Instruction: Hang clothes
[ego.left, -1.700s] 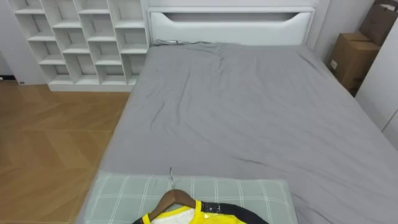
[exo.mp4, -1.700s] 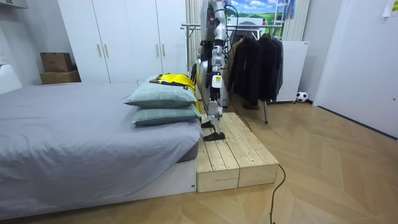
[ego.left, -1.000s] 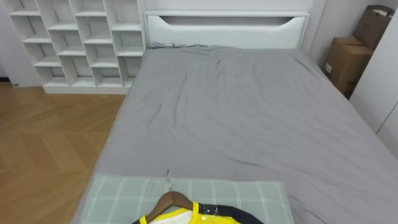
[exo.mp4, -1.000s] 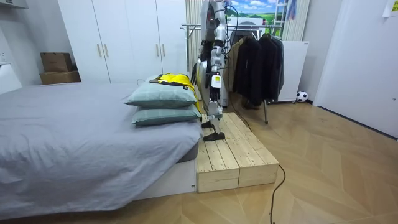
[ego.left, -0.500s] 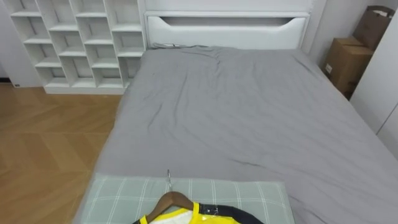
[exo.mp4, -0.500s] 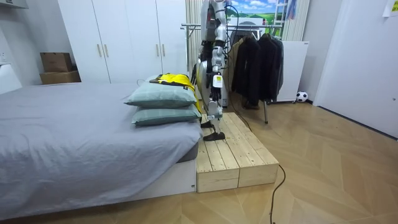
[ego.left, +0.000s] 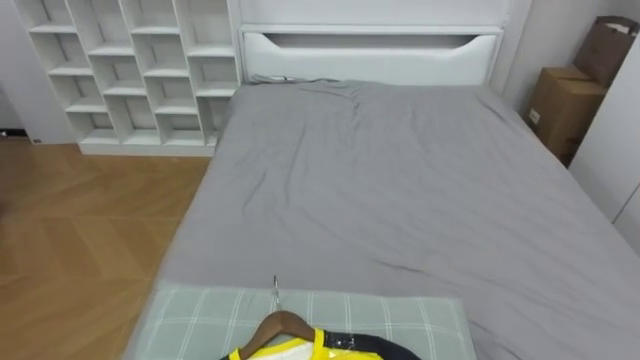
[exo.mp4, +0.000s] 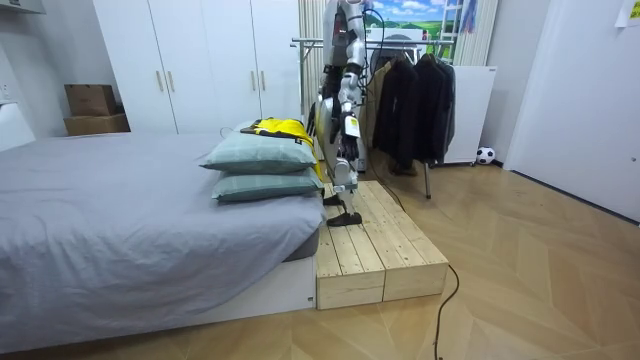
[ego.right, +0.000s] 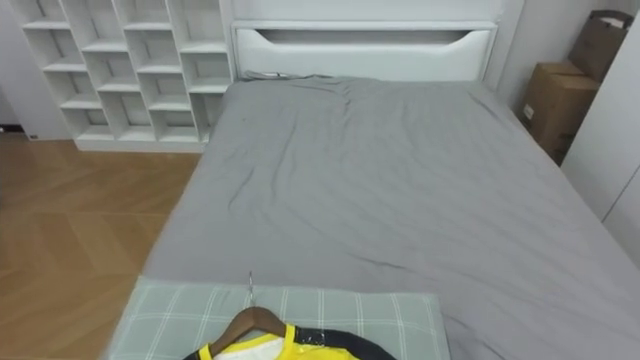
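A yellow and black garment (ego.left: 300, 350) on a wooden hanger (ego.left: 283, 322) lies on a green checked pillow (ego.left: 200, 320) at the near end of the bed. The hanger's metal hook (ego.left: 276, 290) points toward the headboard. In the room view the garment (exo.mp4: 283, 128) tops two stacked pillows (exo.mp4: 255, 155). I stand upright on a wooden platform (exo.mp4: 375, 245) beside them, facing the bed. My left hand (exo.mp4: 346, 128) hangs at my side, clear of the garment.
The grey bed (ego.left: 400, 180) stretches ahead to a white headboard (ego.left: 370, 45). White cube shelves (ego.left: 130, 70) stand left of it, cardboard boxes (ego.left: 562, 100) right. A clothes rack with dark garments (exo.mp4: 410, 100) stands behind me. Wood floor lies left of the bed.
The head camera's picture has shifted a little. The garment and hanger lie where they were, and my stance on the platform is the same.
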